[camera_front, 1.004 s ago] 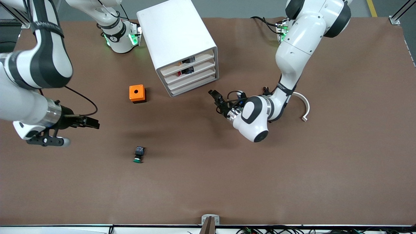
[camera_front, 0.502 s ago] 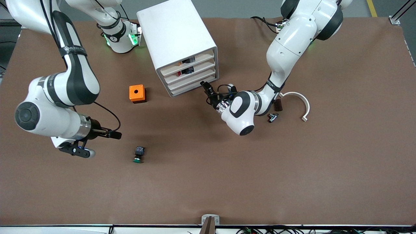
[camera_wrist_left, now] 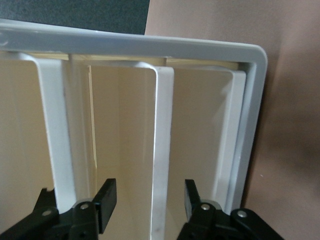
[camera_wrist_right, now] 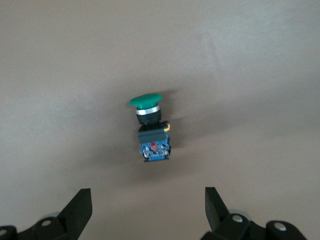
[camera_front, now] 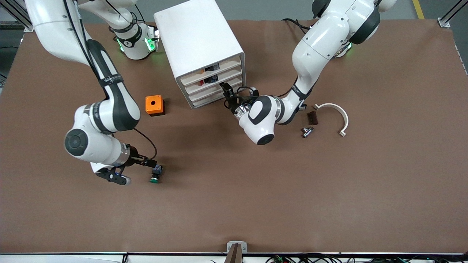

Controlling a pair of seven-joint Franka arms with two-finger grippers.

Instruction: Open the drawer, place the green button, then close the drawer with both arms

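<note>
Drawers fill the front of the white cabinet (camera_front: 199, 51), four of them stacked, and the left hand (camera_front: 227, 95) is right up against that front, at the end nearer the left arm's base. Its wrist view shows the two black fingers (camera_wrist_left: 106, 202) spread apart, one on each side of a white drawer lip, not closed on it. The drawer (camera_front: 215, 92) for the job, third in the stack, sits pushed in with the others. The two drawers above it show small parts inside, black-and-orange in the top one and black-and-red in the second.

The right hand (camera_front: 150, 164) is still well above the worktop (camera_front: 329, 190), coming down toward the green-capped button (camera_front: 156, 174). The button lies on its side on the bare worktop, well nearer the front camera than the cabinet, green cap pointing toward that camera and the black-blue body toward the cabinet. In the right wrist view the fingers (camera_wrist_right: 77, 210) stand wide open with the button (camera_wrist_right: 151, 130) apart from them, out ahead of the tips.

An orange cube (camera_front: 154, 105) with a round hole rests between the button and the cabinet. Toward the left arm's end lie a white curved bracket (camera_front: 338, 115), a small dark block (camera_front: 312, 118) and a small metal fitting (camera_front: 306, 131).
</note>
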